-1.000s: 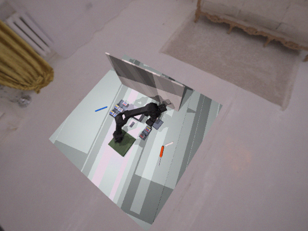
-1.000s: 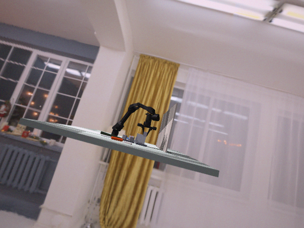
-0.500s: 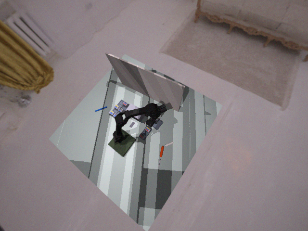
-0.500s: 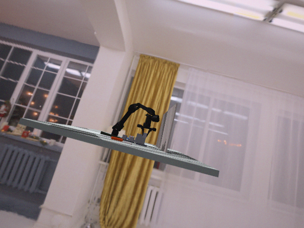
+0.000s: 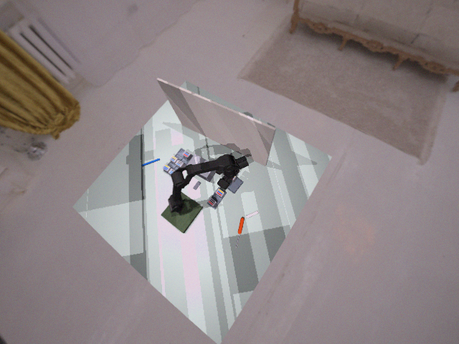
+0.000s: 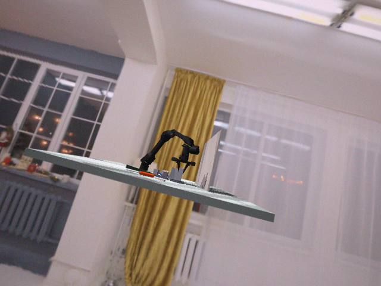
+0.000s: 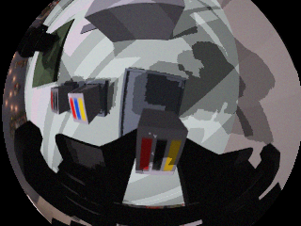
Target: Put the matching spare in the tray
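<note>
My gripper is shut on a dark grey spare with red, black and yellow stripes. It holds the spare low over the near part of the shallow grey-blue tray; any gap beneath is hard to judge. Two other spares stand left of the tray in the wrist view: one with red, blue and yellow stripes, one with red and dark stripes. A large grey block, perhaps the mounted unit's housing, stands beyond the tray. No code on its back is readable.
A tall panel stands behind the work area. More striped spares are at the left. A small grey piece, a green base plate, a blue stick, an orange-handled screwdriver and a pale stick lie around.
</note>
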{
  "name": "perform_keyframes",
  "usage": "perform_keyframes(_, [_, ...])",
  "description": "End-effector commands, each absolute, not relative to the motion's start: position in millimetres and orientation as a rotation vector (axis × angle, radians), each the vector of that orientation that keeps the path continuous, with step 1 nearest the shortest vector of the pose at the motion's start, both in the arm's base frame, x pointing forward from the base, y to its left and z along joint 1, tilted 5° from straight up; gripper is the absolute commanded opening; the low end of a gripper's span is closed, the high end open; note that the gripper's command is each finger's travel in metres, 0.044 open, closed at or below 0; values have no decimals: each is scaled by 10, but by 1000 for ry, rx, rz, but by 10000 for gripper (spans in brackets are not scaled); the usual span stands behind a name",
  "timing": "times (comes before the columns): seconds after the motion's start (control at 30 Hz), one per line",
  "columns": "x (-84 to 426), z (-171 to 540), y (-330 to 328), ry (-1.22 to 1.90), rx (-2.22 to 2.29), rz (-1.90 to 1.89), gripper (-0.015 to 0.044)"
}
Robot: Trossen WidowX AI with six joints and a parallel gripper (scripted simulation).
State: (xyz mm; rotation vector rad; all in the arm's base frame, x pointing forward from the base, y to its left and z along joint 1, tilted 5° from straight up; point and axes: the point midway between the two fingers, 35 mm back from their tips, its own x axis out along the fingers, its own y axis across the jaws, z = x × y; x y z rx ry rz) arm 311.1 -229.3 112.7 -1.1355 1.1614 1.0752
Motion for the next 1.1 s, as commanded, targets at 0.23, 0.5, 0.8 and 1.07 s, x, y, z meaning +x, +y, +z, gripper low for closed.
perform_keyframes(0.23, [3106,1038,-2285,1167,-1130,1076,0])
perform_keyframes(0.5, [3106,983,-2279,1168,-1130,1076,0])
perform_keyframes(0.8, [3105,921,-2271,1168,-1130,1077,0])
perform_keyframes(1.07, [3102,866,-2263,1169,-1130,1078,0])
